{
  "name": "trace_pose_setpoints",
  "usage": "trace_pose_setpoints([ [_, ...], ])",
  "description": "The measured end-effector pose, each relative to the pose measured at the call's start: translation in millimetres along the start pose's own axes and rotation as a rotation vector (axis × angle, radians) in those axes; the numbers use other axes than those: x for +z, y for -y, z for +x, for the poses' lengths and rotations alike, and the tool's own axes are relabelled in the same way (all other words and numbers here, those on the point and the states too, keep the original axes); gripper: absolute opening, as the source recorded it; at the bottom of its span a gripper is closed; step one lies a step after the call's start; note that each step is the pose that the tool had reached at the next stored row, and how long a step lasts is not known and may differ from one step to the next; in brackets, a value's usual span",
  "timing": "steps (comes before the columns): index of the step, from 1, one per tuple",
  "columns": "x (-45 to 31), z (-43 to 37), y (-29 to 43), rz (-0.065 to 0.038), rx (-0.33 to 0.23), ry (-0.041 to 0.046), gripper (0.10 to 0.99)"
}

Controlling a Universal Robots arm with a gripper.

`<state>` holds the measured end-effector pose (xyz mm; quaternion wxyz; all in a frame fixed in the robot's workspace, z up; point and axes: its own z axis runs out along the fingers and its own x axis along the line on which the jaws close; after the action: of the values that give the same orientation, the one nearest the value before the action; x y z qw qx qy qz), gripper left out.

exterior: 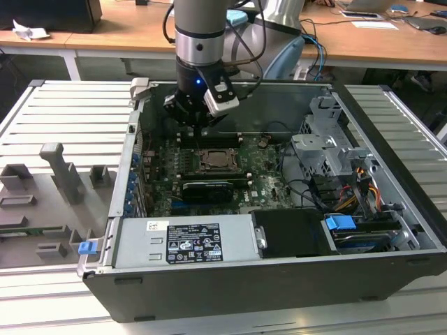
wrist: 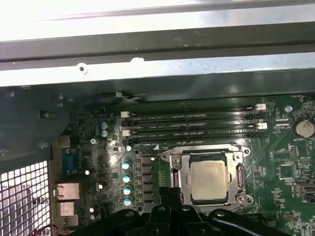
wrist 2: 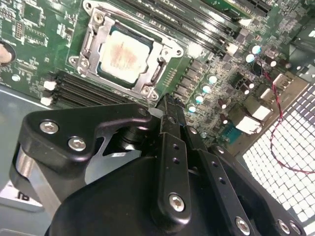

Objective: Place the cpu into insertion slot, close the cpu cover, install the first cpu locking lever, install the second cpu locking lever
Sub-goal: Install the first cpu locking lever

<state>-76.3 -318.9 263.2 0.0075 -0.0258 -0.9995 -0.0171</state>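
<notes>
An open computer case [exterior: 244,286] is laid flat on a slatted table [exterior: 63,112], and the arm [exterior: 199,35] is reached down into it near the far wall, as the exterior view has it. The green circuit board [wrist: 285,162] is spread over the case floor, with the long memory slots [wrist: 192,125] lying between that wall and the socket.

The gripper [wrist 2: 166,101] is seen pinched together with nothing between its fingers. Its tip is held low over the board, just beside one corner of the insertion slot [wrist: 173,160], on the side facing the row of pale blue capacitors [wrist: 127,178].

Within the slot's silver rim the cpu cover [wrist 2: 94,46] is laid flat. The cpu [wrist 2: 123,56] is seated beneath it, its dull metal top framed by the cover's window. Placing and covering are therefore judged done, and lever work is judged to be the step in hand. Whether either thin locking lever is hooked cannot be told.

For this step, the closed tip is best used as a pusher. Pressure should be put on the lever's bent end alone, and the wire swept down and sideways under its catch. The cover should be kept flat so that the chip is not shifted, and the capacitors close by should not be brushed.
</notes>
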Motion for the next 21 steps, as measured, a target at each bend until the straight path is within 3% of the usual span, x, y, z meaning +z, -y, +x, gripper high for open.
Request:
trace_pose_setpoints([
  [4,1.3,4.7,-0.4,0.000,-0.023,-0.0008,0.106],
  [11,2.8,21.2,-5.3,0.000,-0.029,-0.0008,0.106],
  [16,4.3,23.5,-18.3,0.000,-0.034,-0.0010,0.106],
  [21,5.3,23.9,-25.5,0.000,-0.037,-0.0011,0.106],
])
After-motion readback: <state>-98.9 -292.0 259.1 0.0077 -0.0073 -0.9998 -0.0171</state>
